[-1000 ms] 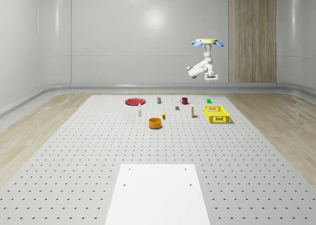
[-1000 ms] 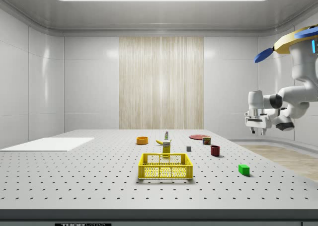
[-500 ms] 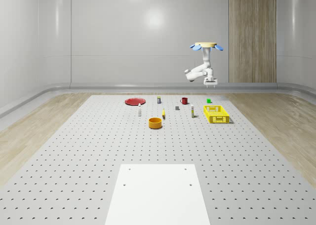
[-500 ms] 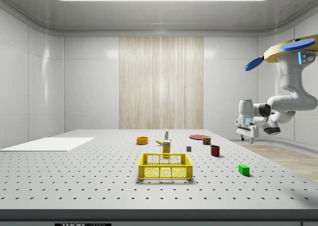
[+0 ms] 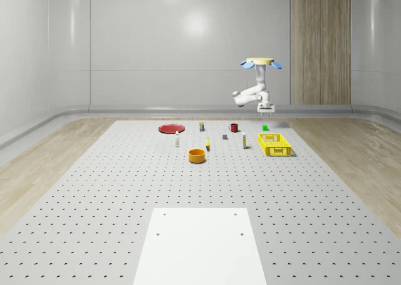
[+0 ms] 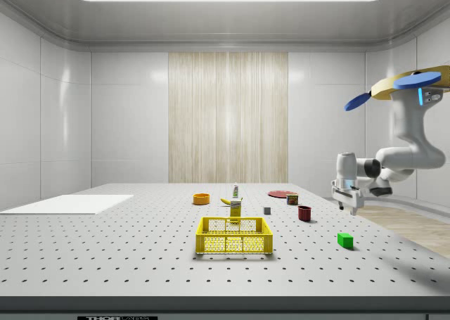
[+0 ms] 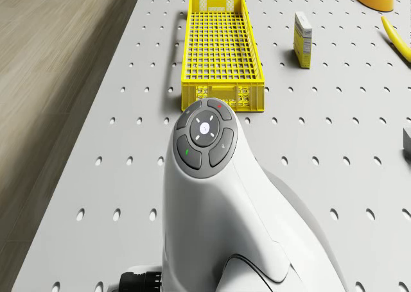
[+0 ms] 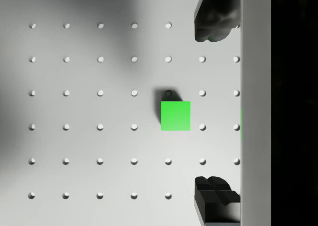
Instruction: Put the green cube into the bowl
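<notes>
Nearest to you in the whole-scene view lies the white panel (image 5: 200,247) on the perforated table (image 5: 94,191). Farther in, the orange bowl (image 5: 197,155) stands alone, with the banana (image 5: 207,145) at about its 1 o'clock. The yellow basket (image 5: 275,145) sits well apart from the bowl, at about its 3 o'clock. Behind these you see the red mug (image 5: 234,128) and the red plate (image 5: 171,128).

The green cube (image 5: 265,128) rests on the table just beyond the far end of the basket, at about the basket's 12 o'clock. It is far from the bowl.

The drone (image 5: 261,62) hovers in the air over this far corner of the table, and the arm bends down from it. The gripper (image 5: 265,109) hangs above the cube, apart from it and pointing down. In the side view, the gripper (image 6: 349,202) is clearly higher than the cube (image 6: 344,240).

In the wrist view, you look straight down on the cube (image 8: 175,115). The two dark fingers (image 8: 214,17) stand wide apart and hold nothing, with the cube lying between their lines.
</notes>
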### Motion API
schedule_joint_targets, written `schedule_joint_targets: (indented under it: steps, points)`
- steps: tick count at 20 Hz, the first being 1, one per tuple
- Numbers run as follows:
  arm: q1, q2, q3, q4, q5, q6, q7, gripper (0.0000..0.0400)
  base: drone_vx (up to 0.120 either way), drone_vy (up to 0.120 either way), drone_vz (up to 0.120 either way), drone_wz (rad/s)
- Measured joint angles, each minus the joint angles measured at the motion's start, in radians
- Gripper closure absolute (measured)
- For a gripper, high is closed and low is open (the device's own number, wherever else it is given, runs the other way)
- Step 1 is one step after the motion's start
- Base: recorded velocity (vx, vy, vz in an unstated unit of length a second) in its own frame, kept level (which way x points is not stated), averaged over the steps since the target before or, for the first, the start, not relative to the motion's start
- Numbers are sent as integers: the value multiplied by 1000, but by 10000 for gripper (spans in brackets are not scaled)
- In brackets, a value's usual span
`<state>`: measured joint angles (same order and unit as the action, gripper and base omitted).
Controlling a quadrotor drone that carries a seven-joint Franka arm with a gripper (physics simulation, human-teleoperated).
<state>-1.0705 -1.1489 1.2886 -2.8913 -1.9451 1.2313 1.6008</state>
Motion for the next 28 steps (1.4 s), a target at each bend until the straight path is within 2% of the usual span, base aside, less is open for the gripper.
schedule_joint_targets:
  steps: [17, 28]
  points:
    - [-27, -82, 22, 6, 39, 75, 25, 0, 0, 0, -118, 0]
    - [-15, -147, -61, 25, -26, 166, 7, 0, 0, 0, 0, 0]
